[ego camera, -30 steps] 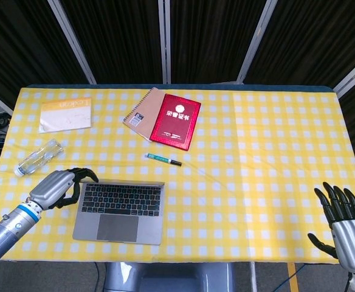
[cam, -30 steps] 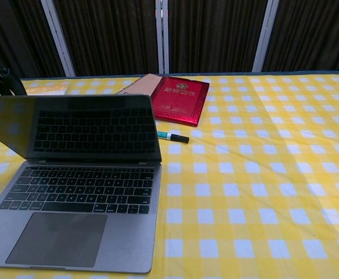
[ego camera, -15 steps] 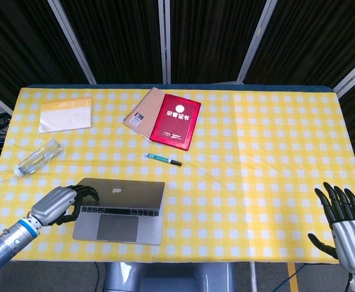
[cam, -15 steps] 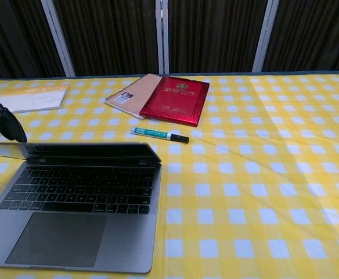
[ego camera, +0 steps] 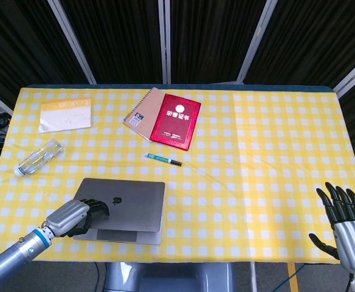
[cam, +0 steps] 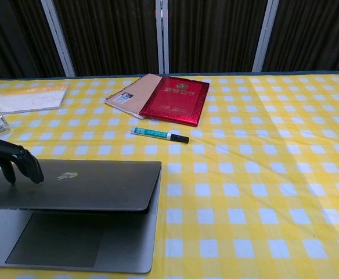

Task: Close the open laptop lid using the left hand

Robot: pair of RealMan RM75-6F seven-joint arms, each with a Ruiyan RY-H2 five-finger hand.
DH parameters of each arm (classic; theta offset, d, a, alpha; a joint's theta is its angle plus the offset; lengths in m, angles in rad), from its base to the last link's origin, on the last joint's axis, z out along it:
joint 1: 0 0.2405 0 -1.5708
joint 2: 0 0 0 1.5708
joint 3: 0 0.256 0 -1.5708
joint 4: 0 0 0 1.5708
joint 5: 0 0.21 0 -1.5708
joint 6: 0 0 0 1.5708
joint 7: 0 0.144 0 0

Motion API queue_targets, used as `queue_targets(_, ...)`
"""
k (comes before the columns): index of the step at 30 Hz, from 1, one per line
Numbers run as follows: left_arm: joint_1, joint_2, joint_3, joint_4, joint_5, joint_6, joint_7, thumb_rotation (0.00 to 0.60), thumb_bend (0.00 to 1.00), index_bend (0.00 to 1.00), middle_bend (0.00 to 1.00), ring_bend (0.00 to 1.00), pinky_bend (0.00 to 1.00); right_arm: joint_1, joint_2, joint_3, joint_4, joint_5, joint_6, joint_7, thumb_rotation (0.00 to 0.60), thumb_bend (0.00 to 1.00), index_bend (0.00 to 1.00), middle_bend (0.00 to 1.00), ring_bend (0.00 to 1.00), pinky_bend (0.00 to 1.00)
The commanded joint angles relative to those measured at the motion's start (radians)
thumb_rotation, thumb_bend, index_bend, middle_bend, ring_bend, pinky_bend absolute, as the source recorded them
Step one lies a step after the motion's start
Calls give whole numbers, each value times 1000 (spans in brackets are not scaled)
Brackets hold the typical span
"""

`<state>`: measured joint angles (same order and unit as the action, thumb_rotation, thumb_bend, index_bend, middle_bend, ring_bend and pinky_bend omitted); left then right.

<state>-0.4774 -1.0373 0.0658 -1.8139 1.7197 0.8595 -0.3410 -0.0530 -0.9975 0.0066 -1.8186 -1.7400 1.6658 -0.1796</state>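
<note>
The grey laptop (ego camera: 124, 204) (cam: 88, 203) lies near the table's front left edge, its lid tipped low over the base with a narrow gap still showing in the chest view. My left hand (ego camera: 74, 216) (cam: 7, 158) rests its curled dark fingers on the lid's left edge and holds nothing. My right hand (ego camera: 346, 230) hovers at the front right corner, fingers spread, empty; the chest view does not show it.
A green marker (ego camera: 163, 159) (cam: 159, 135) lies just behind the laptop. A red booklet (ego camera: 175, 121) overlaps a spiral notebook (ego camera: 142, 112) at the back centre. A yellow pad (ego camera: 65, 114) and a plastic bottle (ego camera: 39, 157) sit at the left.
The lid has swung down from upright to nearly flat over the keyboard. My left hand followed it toward me and down. The right hand stayed put.
</note>
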Motion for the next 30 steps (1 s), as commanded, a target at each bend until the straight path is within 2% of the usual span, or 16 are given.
queue_targets(1,-6,-22,8,10,-12,-12,24,600,1000,315,235,218,277,0,0,0,0,0,-1,0,600,0,17,0,0,0)
queue_targets(9,-18,-85,29,28,-57,-51,84,600,1000,315,235,218,277,0,0,0,0,-1,-1,0,600,0,17,0,0,0)
queue_targets(22,-25,-156,52,67,-118,-82,113,600,1000,315,235,218,270,0,2,-1,1,-2,-1,6,600,0,17,0,0,0)
queue_targets(27,-26,-163,55,73,-131,-75,110,600,1000,315,235,218,269,-1,3,-1,0,-3,2,10,600,0,17,0,0,0)
queue_targets(30,-20,-151,52,60,-116,-33,95,600,1000,315,235,218,268,-2,5,0,0,-4,4,13,600,0,17,0,0,0)
